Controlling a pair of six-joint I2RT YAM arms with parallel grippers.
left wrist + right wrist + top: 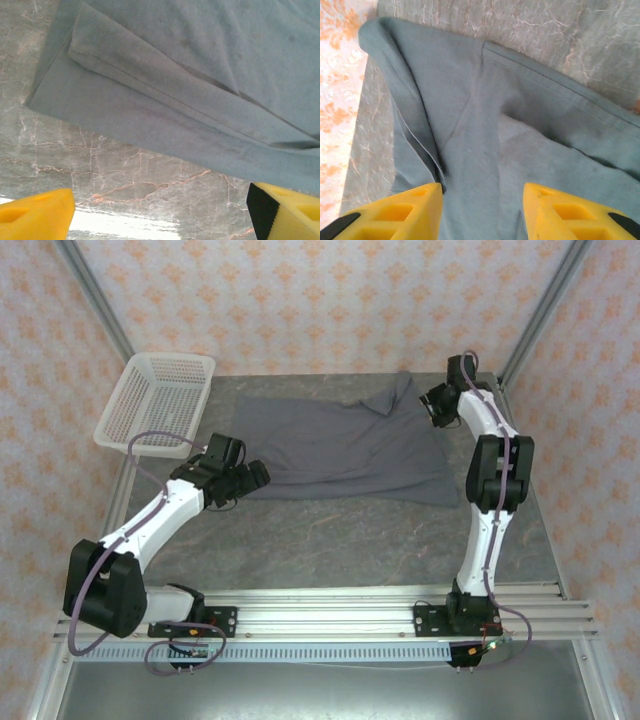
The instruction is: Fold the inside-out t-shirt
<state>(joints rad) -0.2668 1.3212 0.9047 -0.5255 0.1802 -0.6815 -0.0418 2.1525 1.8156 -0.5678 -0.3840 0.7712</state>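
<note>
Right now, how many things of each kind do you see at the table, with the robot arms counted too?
Dark slate-grey cloth t-shirt: 1
White plastic mesh basket: 1
White-and-black robot arm: 2, the left arm and the right arm
Total: 4

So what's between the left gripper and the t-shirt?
Nothing but bare tabletop: in the left wrist view, a grey marbled strip separates the open left gripper from the near edge of the t-shirt.
</note>
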